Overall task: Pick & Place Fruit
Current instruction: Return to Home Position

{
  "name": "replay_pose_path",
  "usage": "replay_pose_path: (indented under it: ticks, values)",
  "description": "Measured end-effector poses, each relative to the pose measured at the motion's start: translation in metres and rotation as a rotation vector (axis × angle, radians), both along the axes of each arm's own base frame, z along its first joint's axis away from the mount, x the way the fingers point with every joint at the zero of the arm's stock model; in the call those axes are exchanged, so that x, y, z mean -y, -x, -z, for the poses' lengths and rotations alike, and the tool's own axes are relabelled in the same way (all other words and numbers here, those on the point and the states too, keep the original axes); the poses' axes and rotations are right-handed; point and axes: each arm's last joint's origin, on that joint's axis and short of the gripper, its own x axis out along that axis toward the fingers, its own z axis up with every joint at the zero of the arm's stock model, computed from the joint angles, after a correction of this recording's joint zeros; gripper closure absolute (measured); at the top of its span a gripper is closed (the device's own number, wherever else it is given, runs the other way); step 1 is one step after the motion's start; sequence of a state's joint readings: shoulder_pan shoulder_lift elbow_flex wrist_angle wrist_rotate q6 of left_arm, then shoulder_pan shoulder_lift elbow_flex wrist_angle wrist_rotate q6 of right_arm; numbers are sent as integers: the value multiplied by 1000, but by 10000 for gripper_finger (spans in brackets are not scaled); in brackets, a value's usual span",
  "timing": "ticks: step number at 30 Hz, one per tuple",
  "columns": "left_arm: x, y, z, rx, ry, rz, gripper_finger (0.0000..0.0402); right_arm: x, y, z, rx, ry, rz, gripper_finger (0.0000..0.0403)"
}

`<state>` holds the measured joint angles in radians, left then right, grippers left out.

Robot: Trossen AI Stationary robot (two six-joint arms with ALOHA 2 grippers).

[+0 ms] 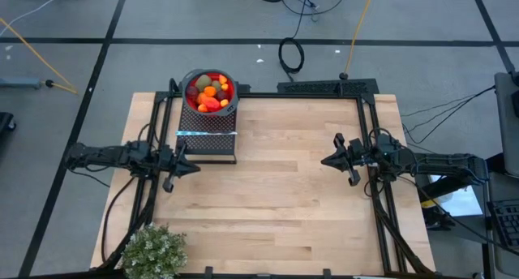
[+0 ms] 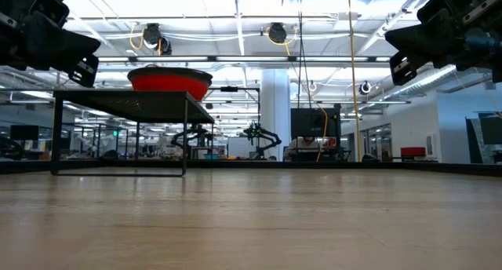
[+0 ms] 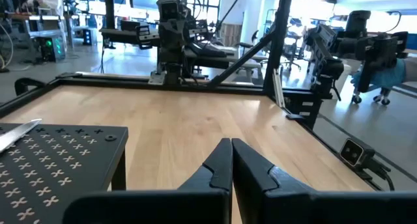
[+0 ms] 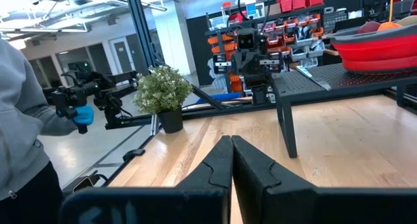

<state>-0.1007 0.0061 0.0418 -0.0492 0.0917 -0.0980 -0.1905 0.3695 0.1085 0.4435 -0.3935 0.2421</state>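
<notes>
At the back-left of the table point(image 1: 276, 198), up on the black mesh shelf point(image 1: 207, 147): toy fruit point(image 1: 210, 93) heaped in the red strainer bowl point(image 1: 209, 71). Mostly orange and red balls, plus a couple olive-brown ones and one longer orange-red piece. Left gripper point(image 1: 195, 169) over the table's left side, right gripper point(image 1: 323, 160) over its right, both pinched together on nothing, well apart from the bowl.

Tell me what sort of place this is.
Most likely a robotics lab or workshop: more robot arms stand across the open hall, red parts bins fill a rack, and cables trail over the floor around the table. The left arm and right arm wait above it.
</notes>
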Motion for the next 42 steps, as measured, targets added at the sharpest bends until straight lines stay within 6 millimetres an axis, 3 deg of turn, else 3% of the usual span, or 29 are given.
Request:
replay_pose_path:
  ticks: [42]
  values:
    - [0,0,0,-2,12,13,382,0,0,0,5,25,2,403]
